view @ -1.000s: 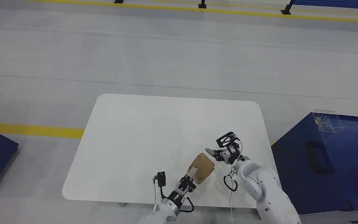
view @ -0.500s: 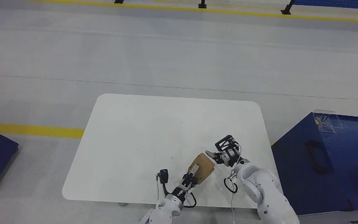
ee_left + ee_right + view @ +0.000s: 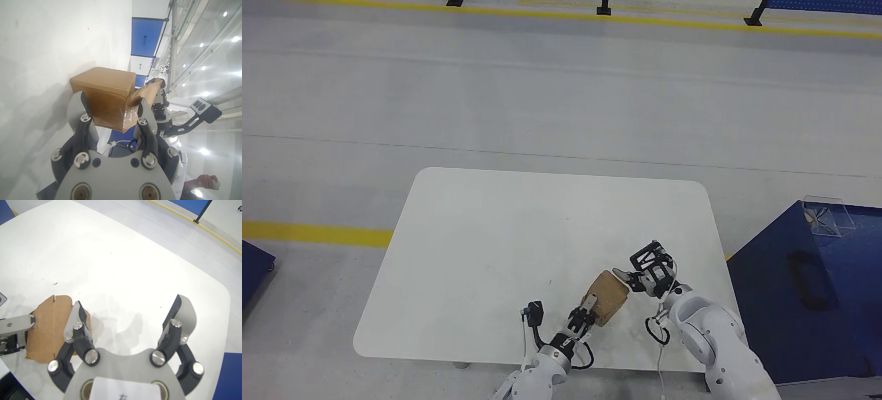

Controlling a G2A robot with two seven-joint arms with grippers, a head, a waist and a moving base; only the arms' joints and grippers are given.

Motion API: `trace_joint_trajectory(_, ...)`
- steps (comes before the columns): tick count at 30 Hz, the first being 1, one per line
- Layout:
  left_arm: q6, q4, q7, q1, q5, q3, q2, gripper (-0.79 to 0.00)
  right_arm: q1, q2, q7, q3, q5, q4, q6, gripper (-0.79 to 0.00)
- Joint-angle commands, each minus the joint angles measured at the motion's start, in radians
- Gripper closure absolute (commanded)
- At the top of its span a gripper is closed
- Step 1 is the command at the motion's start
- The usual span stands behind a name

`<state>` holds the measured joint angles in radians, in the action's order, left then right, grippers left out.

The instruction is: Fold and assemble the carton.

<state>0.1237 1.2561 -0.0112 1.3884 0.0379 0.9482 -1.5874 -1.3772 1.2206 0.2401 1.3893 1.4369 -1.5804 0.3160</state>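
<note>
A grey floor with a yellow line at the far left surrounds the white table. Near the table's front edge, somewhat right of its middle, the left tool is clenched on the carton, gripping it from the robot's side. In the left wrist view its fingers sit on opposite sides of the brown box: one on a plain face, the other at a taped corner where a loose flap sticks out. Just right of the carton, the right tool is spread wide and holds nothing. One of its fingers lies over the carton's edge, though I cannot tell whether it touches. The other is above bare table. At the far right, a blue cabinet stands beside the table.
</note>
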Motion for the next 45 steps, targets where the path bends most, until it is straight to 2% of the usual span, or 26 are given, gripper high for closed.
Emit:
trace_joint_trajectory(1,0.002,0.000,-0.002,0.000,0.002,0.000,0.000,-0.437,0.001,0.000,0.001,-0.004,0.004,0.002,0.001,-0.785)
trace_joint_trajectory(20,-0.004,-0.010,-0.004,-0.005,0.005,-0.004,-0.002,-0.425,0.040,0.004,0.016,-0.069,0.049,0.074,-0.007,-0.785)
trace_joint_trajectory(22,-0.006,-0.014,-0.007,-0.006,0.007,-0.006,-0.003,-0.400,0.044,0.004,0.018,-0.071,0.048,0.080,-0.008,-0.785)
trace_joint_trajectory(38,-0.011,-0.026,-0.030,-0.016,0.019,-0.016,-0.008,-0.437,0.046,0.000,0.012,-0.052,0.026,0.081,-0.014,-0.785)
trace_joint_trajectory(45,-0.010,-0.030,-0.039,-0.018,0.020,-0.019,-0.011,-0.422,0.043,-0.001,0.008,-0.057,0.031,0.084,-0.008,-0.785)
